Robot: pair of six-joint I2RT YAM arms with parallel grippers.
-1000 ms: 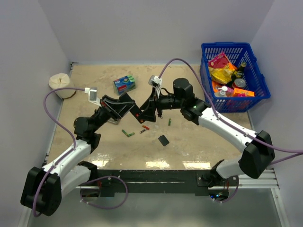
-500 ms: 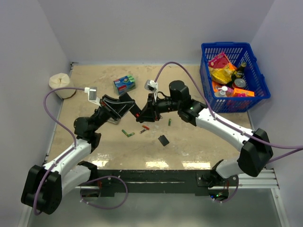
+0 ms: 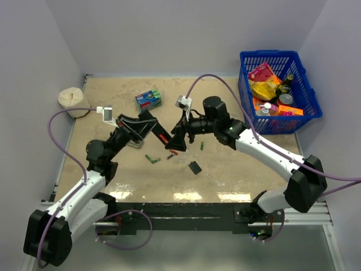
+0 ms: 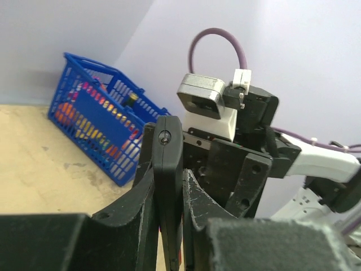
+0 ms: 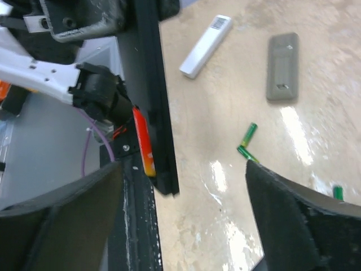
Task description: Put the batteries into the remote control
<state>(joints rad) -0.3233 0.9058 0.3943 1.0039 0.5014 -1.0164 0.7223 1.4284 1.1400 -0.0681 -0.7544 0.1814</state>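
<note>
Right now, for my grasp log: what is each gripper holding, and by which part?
Left gripper clamps the black remote control by the end opposite its battery; right gripper holds nothing.

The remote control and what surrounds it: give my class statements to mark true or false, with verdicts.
1. The left gripper is shut on the remote control. True.
2. The right gripper grips a green battery. False: it is open and empty; green batteries lie on the table.
3. An orange-red battery sits in the remote control. True.
4. The back cover lies in the blue basket. False: it lies on the table, outside the basket.
</note>
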